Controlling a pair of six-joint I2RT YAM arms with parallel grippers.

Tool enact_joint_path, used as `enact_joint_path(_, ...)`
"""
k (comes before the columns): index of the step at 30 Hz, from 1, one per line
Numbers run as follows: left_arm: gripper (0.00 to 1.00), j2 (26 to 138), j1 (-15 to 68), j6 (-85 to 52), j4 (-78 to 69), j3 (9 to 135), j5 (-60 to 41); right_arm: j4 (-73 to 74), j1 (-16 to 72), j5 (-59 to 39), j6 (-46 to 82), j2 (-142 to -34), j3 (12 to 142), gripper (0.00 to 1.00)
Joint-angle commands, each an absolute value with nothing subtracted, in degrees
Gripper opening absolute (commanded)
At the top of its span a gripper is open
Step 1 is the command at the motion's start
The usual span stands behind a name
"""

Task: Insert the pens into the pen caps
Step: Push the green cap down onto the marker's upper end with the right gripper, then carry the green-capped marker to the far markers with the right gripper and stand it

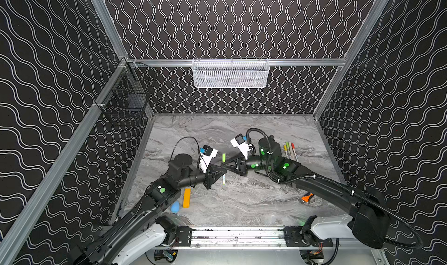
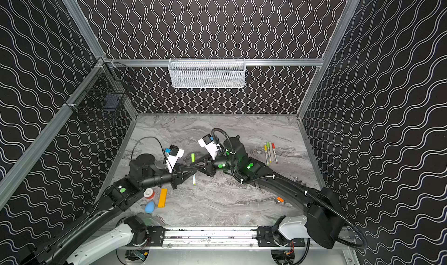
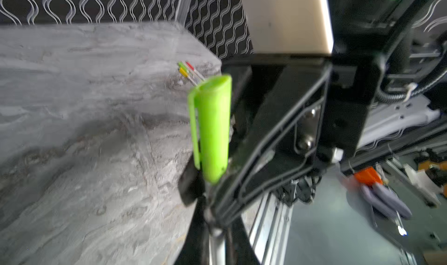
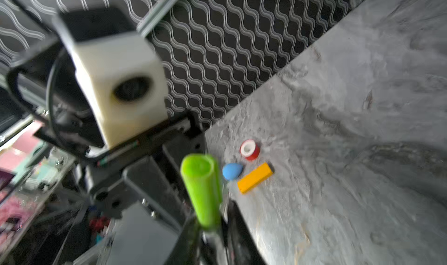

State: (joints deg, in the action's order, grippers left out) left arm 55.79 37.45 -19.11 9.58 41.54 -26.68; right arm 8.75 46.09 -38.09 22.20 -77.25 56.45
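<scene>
Over the middle of the surface [image 1: 242, 203], the left claw [image 1: 223, 172] is clenched on a pen [image 1: 223, 179], green cap [image 1: 224, 157] at its far end. The right claw [image 1: 223, 165] meets it there; its grip I cannot tell.

Two tools: left tool [image 1: 224, 171] and right tool [image 1: 222, 165]. Between them is one pen [image 1: 223, 179] with one green cap [image 3: 212, 130]. Beyond the right tool lie capped pens [image 2: 270, 152], at least three. Behind the left tool are one blue blob [image 2: 150, 207], one orange-yellow bar [image 2: 162, 197] and one red tape roll [image 2: 148, 194]. Behind the right tool is one orange-handled implement [image 1: 306, 198]. Two baskets: white basket [image 1: 229, 73], black basket [image 1: 125, 99].
</scene>
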Motion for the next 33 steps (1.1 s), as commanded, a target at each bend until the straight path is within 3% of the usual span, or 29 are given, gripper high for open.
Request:
enact_joint_path(1, 0.0, 57.01, 37.38, -15.6, -0.07, 42.85, -29.17, 1.31, 46.14, -36.87, 22.54, -77.25, 58.8, 0.26)
enact_joint_path(11, 0.0, 57.77, 37.51, -16.43, -0.94, 41.61, -28.73, -0.3, 46.12, -35.68, 21.0, -76.73, 62.12, 0.36)
enact_joint_path(20, 0.01, 58.13, 37.38, -17.12, -0.04, 42.08, -27.29, -1.07, 46.07, -36.23, 20.15, -76.73, 62.68, 0.16)
enact_joint_path(25, 0.24, 58.84, 37.43, -18.34, -0.33, 42.04, -27.01, -3.18, 45.76, -34.81, 19.07, -76.25, 62.58, 0.12)
enact_joint_path(27, 0.49, 59.13, 37.44, -18.78, 0.56, 42.23, -26.09, -5.64, 44.24, -33.22, 17.87, -75.86, 62.45, 0.12)
enact_joint_path(29, 0.63, 59.55, 37.35, -18.68, 2.29, 42.57, -24.58, -7.87, 41.12, -33.07, 17.3, -75.9, 61.98, 0.12)
enact_joint_path(33, 0.73, 59.91, 37.4, -18.63, 6.01, 43.24, -21.86, -13.76, 33.26, -31.12, 14.48, -77.77, 61.57, 0.12)
